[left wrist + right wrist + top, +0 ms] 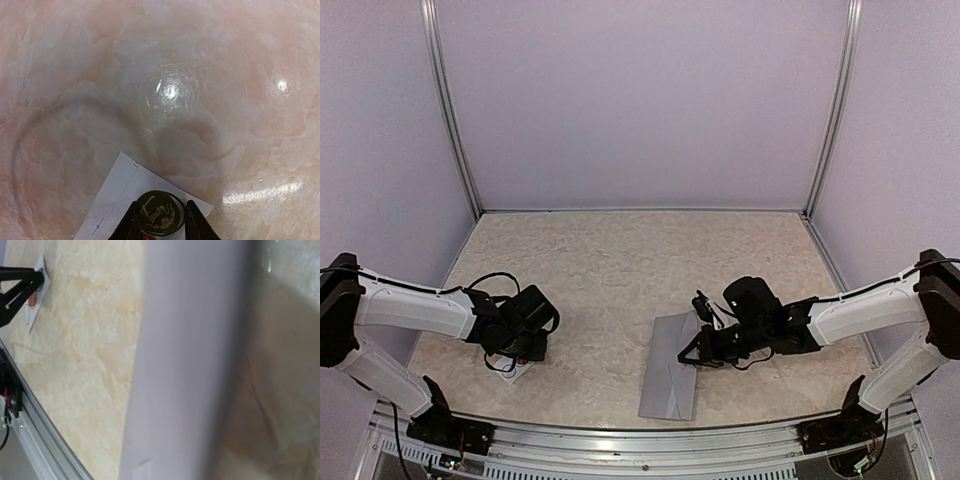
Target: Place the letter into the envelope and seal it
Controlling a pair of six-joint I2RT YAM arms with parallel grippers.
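Observation:
The grey envelope [668, 388], its right edge raised, is near the table's front edge, right of centre. My right gripper [692, 350] rests at its upper right edge, shut on it. In the right wrist view the envelope's grey paper [190, 365] rises close to the camera and hides the fingers. My left gripper [523, 354] points down at a small white sticker card [515, 370]. In the left wrist view its gripper [161, 207] has a finger at each side of a round dark seal sticker [160, 214] with gold lettering, on the card [117, 195]. The letter is out of view.
A metal rail [640, 435] runs along the table's near edge, close to the envelope's lower end. Walls stand at the back and on both sides. The right wrist view shows the left gripper [20, 282] far off over the card [39, 290].

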